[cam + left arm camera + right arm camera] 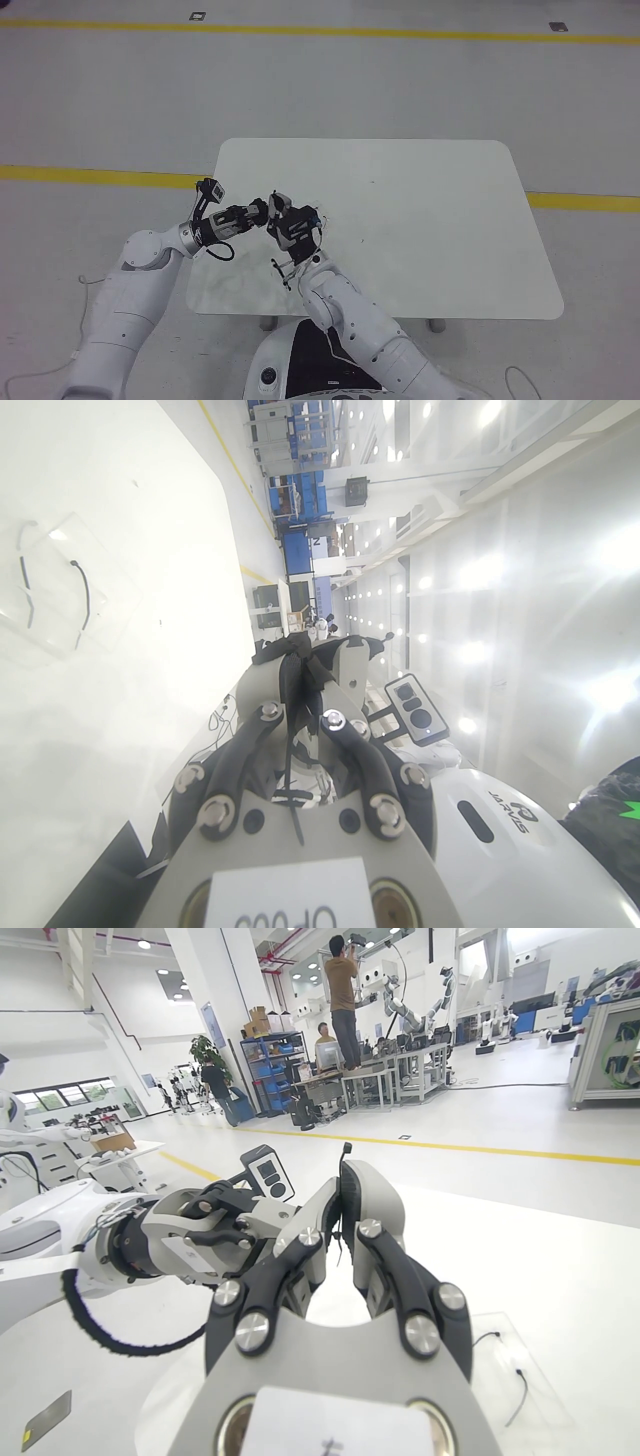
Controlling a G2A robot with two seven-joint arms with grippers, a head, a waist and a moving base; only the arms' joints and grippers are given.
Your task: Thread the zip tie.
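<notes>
While right gripper point(341, 1188) pinches zip tie point(346, 1150) (head-end), left gripper point(302, 677) abuts.

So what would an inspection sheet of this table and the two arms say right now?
Surface: white table.
Job's things: zip tie upright in the right gripper; thin black strip in the left gripper; spare ties on a clear sheet.
Clutter: small flat grey piece.
Grippers: both with jaws shut, close together above the table.
Cables: black sleeved loop at the left arm.
Surroundings: yellow floor lines, workbenches beyond.
</notes>
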